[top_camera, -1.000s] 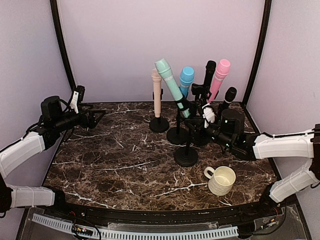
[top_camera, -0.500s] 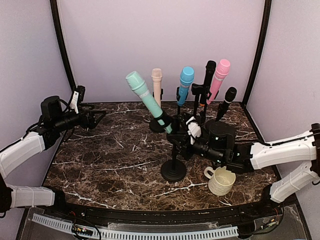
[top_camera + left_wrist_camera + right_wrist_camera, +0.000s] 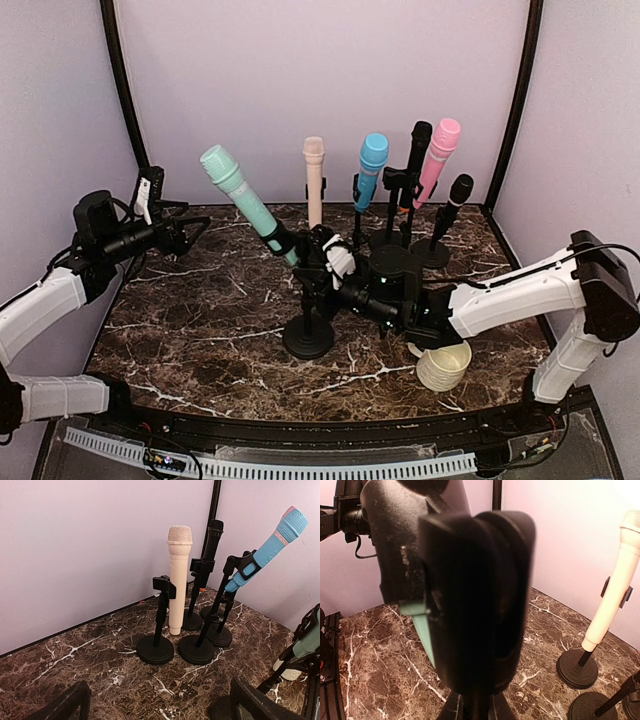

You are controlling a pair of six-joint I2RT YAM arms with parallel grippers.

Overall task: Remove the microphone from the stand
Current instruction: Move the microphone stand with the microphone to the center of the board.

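Two arms logged. Left gripper point(image 3: 192, 232) hovers over the left side of the marble table point(image 3: 190, 345), fingers spread wide, holding nothing. At centre we see the teal microphone point(image 3: 243, 200) tilted up-left, seated in its stand point(image 3: 308, 338). Right gripper point(image 3: 326, 264) is pinched tight on that stand's clip. Cream cup point(image 3: 443, 365) sits at right.
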